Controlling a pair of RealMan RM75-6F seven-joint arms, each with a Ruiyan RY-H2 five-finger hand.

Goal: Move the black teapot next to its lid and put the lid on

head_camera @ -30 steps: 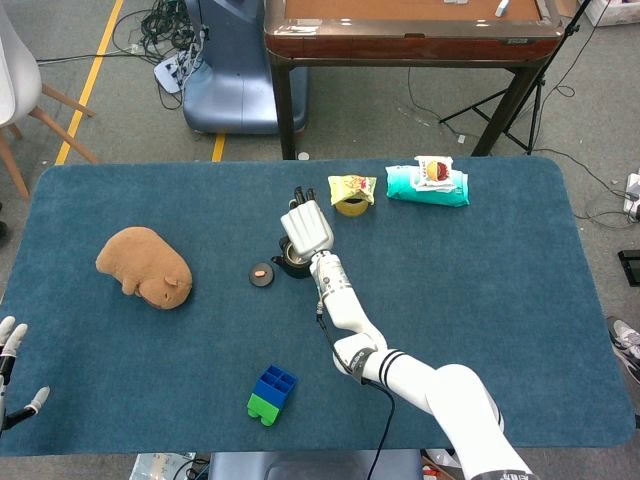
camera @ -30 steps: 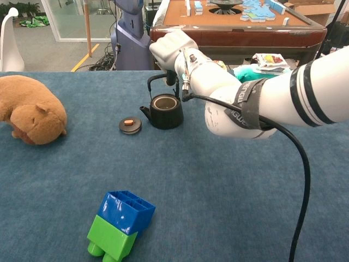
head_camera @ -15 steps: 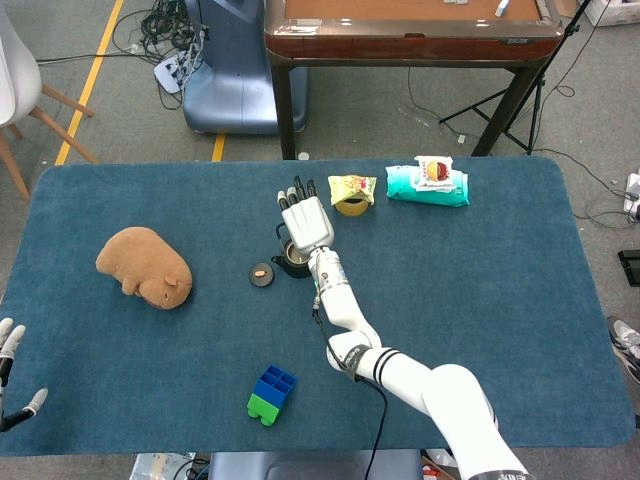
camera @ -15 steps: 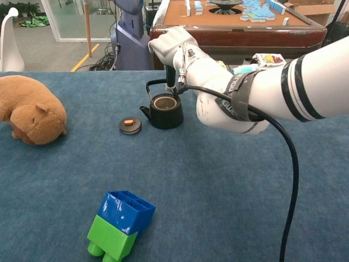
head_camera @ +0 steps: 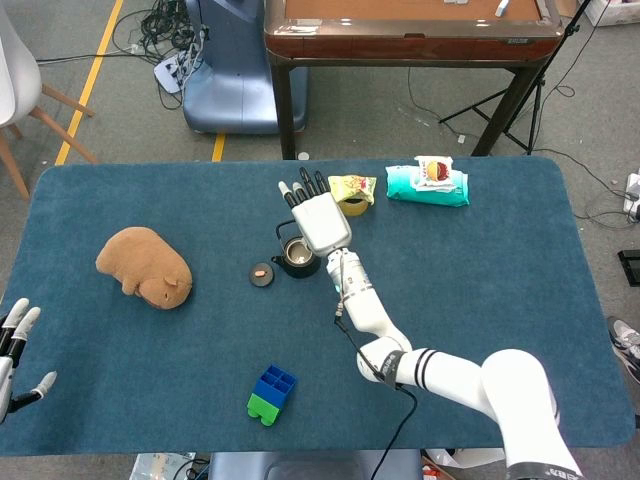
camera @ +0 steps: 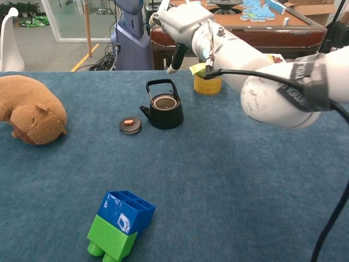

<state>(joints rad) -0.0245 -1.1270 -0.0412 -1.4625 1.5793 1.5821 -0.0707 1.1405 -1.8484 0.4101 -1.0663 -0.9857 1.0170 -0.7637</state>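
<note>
The black teapot [head_camera: 296, 257] [camera: 164, 109] stands upright on the blue tablecloth, handle raised and its mouth uncovered. Its flat black lid [head_camera: 261, 274] [camera: 130, 125], with a small orange knob, lies on the cloth just left of the pot, a short gap between them. My right hand [head_camera: 317, 214] [camera: 182, 22] hovers above and slightly right of the teapot, fingers spread and empty. My left hand [head_camera: 14, 342] shows only at the lower left edge of the head view, fingers apart, holding nothing.
A brown plush animal [head_camera: 144, 266] [camera: 28, 115] lies at the left. A blue-and-green block [head_camera: 271, 394] [camera: 120, 224] sits near the front edge. A yellow cup [head_camera: 351, 195] [camera: 207, 82] and teal packet [head_camera: 427, 186] are behind the pot.
My right hand let go of the teapot handle, opened, and rose almost straight up. The teapot stays where it was set, beside the lid.
</note>
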